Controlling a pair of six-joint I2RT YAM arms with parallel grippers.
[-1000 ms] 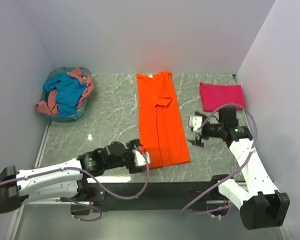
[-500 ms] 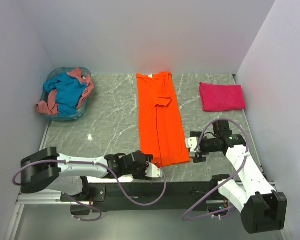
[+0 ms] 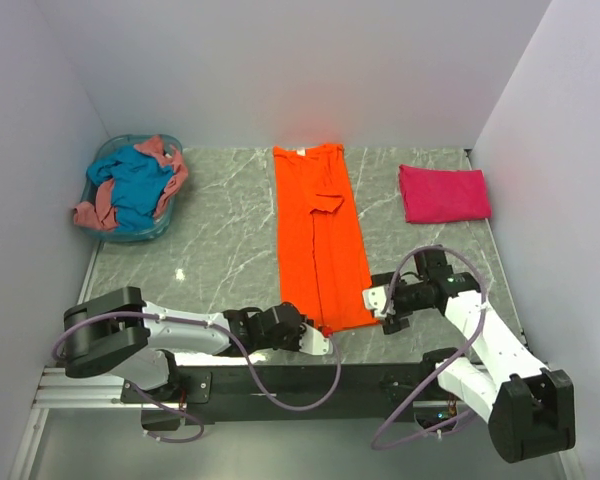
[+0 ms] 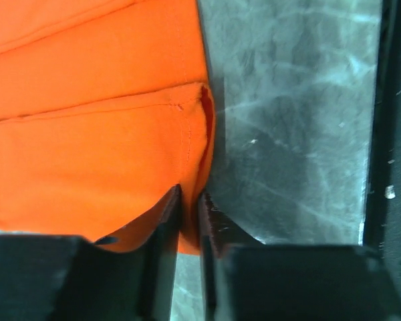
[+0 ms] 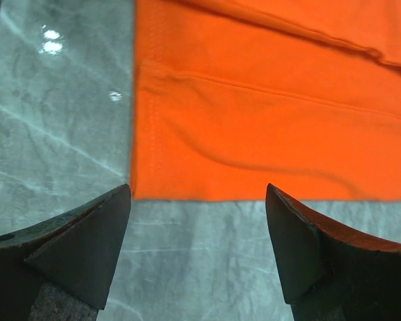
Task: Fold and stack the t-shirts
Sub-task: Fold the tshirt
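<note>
The orange t-shirt (image 3: 320, 240) lies as a long strip down the middle of the table, folded lengthwise. At its near left corner, my left gripper (image 3: 325, 335) is shut on the hem; in the left wrist view the jaws (image 4: 189, 197) pinch orange cloth (image 4: 93, 134). My right gripper (image 3: 375, 305) stands open just off the near right corner, with the orange hem (image 5: 267, 114) just beyond its fingertips (image 5: 197, 200) and bare table between them. A folded magenta t-shirt (image 3: 443, 193) lies at the back right. The teal t-shirt (image 3: 138, 185) and the salmon one (image 3: 98, 210) sit crumpled in the basket.
The pale blue round basket (image 3: 132, 236) stands at the back left, against the left wall. A black rail (image 3: 280, 380) runs along the table's near edge, right below both grippers. White walls close in the back and both sides.
The left gripper came down to the orange shirt's corner and closed on it. The right gripper came nearer and lower, to the shirt's near right corner, staying open.
</note>
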